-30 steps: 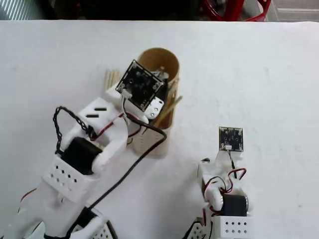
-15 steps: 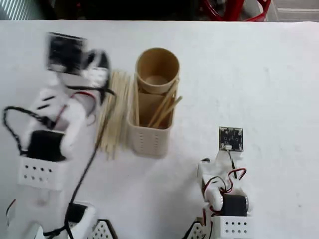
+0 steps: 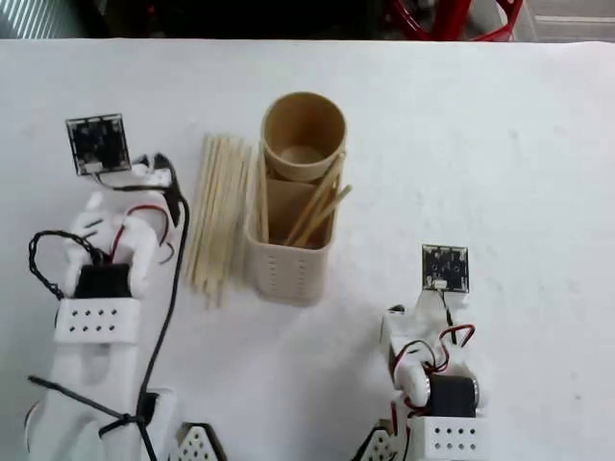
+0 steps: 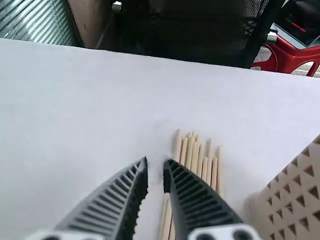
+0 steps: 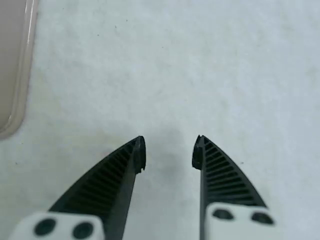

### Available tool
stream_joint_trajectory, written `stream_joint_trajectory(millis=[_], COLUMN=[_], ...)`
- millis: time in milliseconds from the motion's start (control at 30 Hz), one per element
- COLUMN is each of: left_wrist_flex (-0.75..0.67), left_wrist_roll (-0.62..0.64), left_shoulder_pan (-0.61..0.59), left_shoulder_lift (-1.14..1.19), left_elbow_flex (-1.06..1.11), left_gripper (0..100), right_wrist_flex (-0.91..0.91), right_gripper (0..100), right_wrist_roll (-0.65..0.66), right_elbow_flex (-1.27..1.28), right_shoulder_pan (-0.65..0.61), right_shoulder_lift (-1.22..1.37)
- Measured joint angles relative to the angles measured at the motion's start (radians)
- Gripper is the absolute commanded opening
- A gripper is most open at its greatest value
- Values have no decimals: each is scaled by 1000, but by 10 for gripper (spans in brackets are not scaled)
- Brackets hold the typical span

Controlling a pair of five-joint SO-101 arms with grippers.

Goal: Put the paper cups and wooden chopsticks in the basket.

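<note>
A beige perforated basket stands mid-table. A paper cup sits in its far end, and a few wooden chopsticks lean inside it. A bundle of several chopsticks lies on the table just left of the basket. My left arm is left of that bundle. My left gripper hangs over bare table beside the chopstick ends, open by a narrow gap and holding nothing. My right gripper is open and holds nothing, low over the table right of the basket.
The white table stretches free to the right and far side. The basket corner is close to my left gripper, and the basket wall is near my right one. A red frame stands beyond the far edge.
My left arm has swung away from above the basket to the left and now sits left of the chopstick bundle. The right arm has not moved.
</note>
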Motion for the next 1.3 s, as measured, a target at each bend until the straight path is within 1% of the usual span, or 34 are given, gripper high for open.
stream_joint_trajectory(millis=[133, 333, 433, 600, 733, 800, 933, 1067, 1300], left_wrist_flex=[-3, 60, 110, 218, 287, 298, 302, 302, 290], left_wrist_roll=[-75, -106, -150, -176, -227, -236, -241, -241, -241], left_shoulder_pan=[-2, -3, -18, -21, -20, -9, 17, 44, 46], left_shoulder_lift=[0, 38, 152, 414, 577, 635, 703, 746, 864], left_elbow_flex=[8, 2, -52, -204, -310, -345, -376, -376, -450], left_gripper=[77, 77, 79, 81, 81, 86, 160, 135, 128], right_wrist_flex=[0, 0, 0, 0, 0, 0, 0, 0, 0], right_gripper=[159, 159, 159, 159, 159, 159, 159, 159, 159], right_wrist_roll=[0, 0, 0, 0, 0, 0, 0, 0, 0], right_elbow_flex=[0, 0, 0, 0, 0, 0, 0, 0, 0], right_shoulder_pan=[0, 0, 0, 0, 0, 0, 0, 0, 0], right_shoulder_lift=[0, 0, 0, 0, 0, 0, 0, 0, 0])
